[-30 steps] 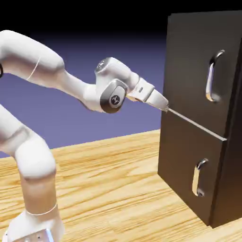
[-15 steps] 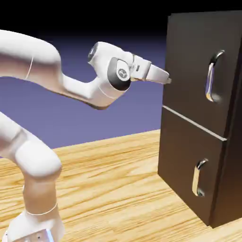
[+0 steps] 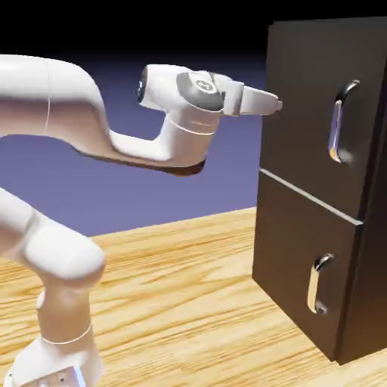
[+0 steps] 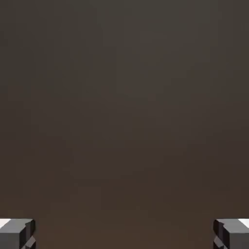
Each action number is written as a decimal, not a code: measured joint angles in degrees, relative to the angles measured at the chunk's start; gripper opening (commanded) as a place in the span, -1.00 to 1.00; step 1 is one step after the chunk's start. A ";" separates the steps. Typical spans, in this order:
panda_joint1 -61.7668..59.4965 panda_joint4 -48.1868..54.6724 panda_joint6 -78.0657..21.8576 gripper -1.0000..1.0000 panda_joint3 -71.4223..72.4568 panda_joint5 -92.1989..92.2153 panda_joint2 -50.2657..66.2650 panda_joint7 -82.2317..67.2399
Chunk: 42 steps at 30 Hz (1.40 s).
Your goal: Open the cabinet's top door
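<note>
The gripper point(image 3: 277, 105) is wide open with nothing in it, right at the cabinet point(image 3: 302, 196), beside the shut top door point(image 3: 302, 113), away from its handle point(image 3: 340, 121).

Dark cabinet point(image 4: 124, 107) panel, fingers point(image 4: 17, 232) wide apart

Hand point(image 3: 277, 104) now higher and rolled, level beside the top door point(image 3: 317, 113), up from the seam.
</note>
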 measured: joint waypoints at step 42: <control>12.86 10.97 -6.19 -1.00 -17.64 -56.13 -1.49 47.73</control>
